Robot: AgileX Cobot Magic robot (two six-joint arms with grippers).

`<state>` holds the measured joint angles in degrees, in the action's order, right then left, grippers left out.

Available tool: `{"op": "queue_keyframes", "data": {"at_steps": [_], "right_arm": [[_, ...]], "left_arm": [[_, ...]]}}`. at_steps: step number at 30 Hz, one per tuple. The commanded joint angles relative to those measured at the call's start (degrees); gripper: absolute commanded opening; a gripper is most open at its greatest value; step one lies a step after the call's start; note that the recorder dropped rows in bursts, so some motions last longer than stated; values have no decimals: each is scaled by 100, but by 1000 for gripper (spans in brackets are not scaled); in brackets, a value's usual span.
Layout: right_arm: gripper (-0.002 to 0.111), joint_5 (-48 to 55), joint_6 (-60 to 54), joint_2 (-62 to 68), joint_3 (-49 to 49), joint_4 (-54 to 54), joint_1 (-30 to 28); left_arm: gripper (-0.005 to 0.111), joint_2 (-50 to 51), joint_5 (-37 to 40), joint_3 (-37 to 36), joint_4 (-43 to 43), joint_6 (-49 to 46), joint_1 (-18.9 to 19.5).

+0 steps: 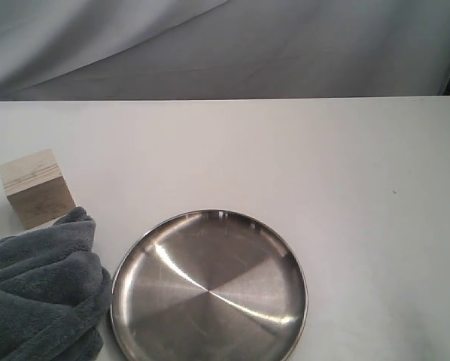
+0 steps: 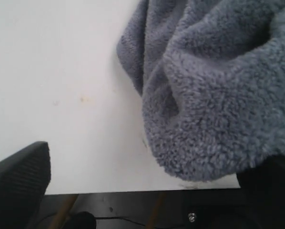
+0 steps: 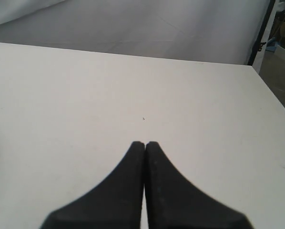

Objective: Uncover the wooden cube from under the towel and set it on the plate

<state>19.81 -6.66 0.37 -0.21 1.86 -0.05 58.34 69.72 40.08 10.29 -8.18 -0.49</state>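
Right claw (image 3: 145,143) pressed together, empty | left claw (image 2: 152,162) spread wide above bunched towel (image 2: 214,95) | only exterior view showed me wooden cube (image 1: 33,188): uncovered, behind towel, off plate (image 1: 210,293)

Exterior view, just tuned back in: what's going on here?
The pale wooden cube sits uncovered on the white table, next to the bunched blue-grey fleece towel. The round stainless-steel plate has nothing on it yet. The left gripper is open, its fingers either side of the towel. The right gripper is shut over bare table, holding nothing. Nothing is gripping the cube.
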Motion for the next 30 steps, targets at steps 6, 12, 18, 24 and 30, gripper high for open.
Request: {"op": "queue_keyframes", "data": {"at_steps": [6,12,18,24,30], "right_arm": [[0,-14,-20,-37,21,29,-46],[0,-14,-20,-37,21,29,-46],[0,-14,-20,-37,21,29,-46],[0,-14,-20,-37,21,29,-46],[0,-14,-20,-37,21,29,-46]], "left_arm": [[104,-32,24,449,-229,-427,-19],[104,-236,24,704,-977,-602,-19],[104,-288,-480,466,-1935,-1020,-19],[104,-288,-1106,-281,-1927,-1373,-19],[104,-288,-1469,-748,-1953,-1619,-19]]}}
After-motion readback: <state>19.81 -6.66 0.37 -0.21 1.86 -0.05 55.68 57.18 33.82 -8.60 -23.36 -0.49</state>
